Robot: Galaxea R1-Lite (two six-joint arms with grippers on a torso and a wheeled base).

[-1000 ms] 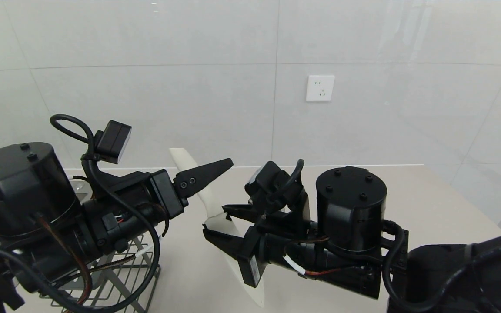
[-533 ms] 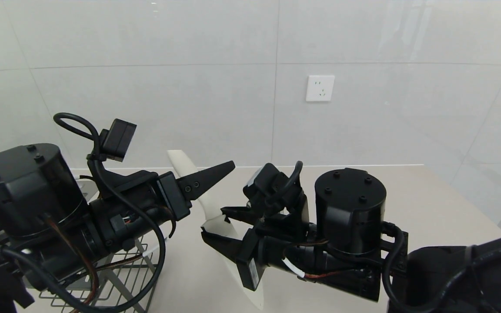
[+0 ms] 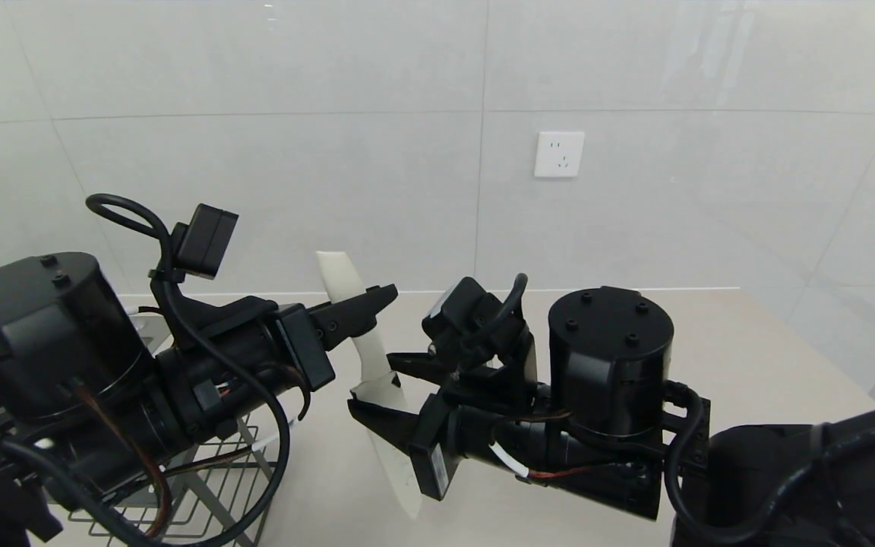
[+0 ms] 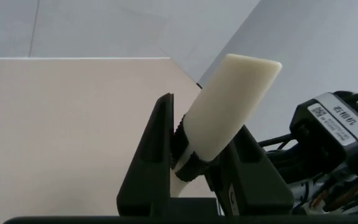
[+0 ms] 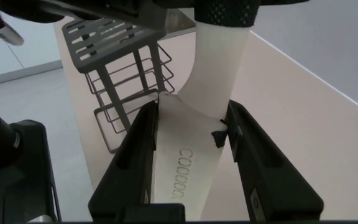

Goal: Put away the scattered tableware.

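Matt cream plastic utensil (image 3: 368, 346), grey metal wire rack (image 5: 120, 62), glossy wall tiles (image 3: 635, 76).

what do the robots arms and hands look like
Both arms are black, with thick cylindrical joints capped by bolts, looping black cables and thin reddish wires. The left hand and right hand each have two flat, tapered black fingers and a boxy black camera at the wrist. The right arm carries a white sticker.

Pale tiled wall (image 3: 255, 76); white socket (image 3: 560, 154); beige counter (image 3: 749, 342)
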